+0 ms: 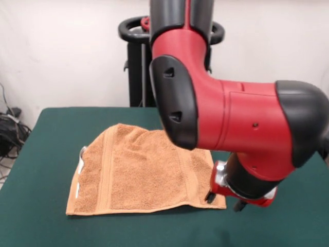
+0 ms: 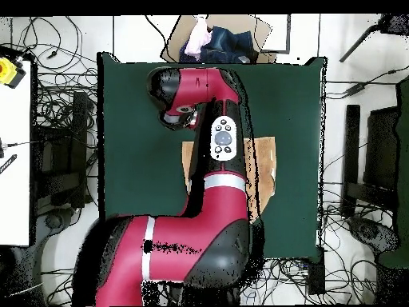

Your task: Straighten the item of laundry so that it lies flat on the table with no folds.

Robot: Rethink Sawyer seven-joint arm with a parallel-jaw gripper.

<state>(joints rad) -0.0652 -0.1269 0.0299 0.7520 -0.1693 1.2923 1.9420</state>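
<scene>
The item of laundry [image 1: 139, 172], an orange-tan towel, lies spread on the dark green table [image 1: 46, 154], a little left of the middle. Its far left corner is slightly rumpled, with a small white tag [image 1: 82, 153] at the left edge. My gripper [image 1: 224, 201] hangs at the towel's near right corner, well above the table top, and the bulky red arm [image 1: 231, 118] hides most of it. In the overhead view the arm [image 2: 216, 152] covers the middle of the towel [image 2: 264, 164], and only its side strips show.
Bare green table [image 2: 128, 144] surrounds the towel on all sides. Cables [image 1: 7, 128] lie on the floor past the table's left edge. A cardboard box with cloth [image 2: 216, 40] stands beyond one table edge in the overhead view.
</scene>
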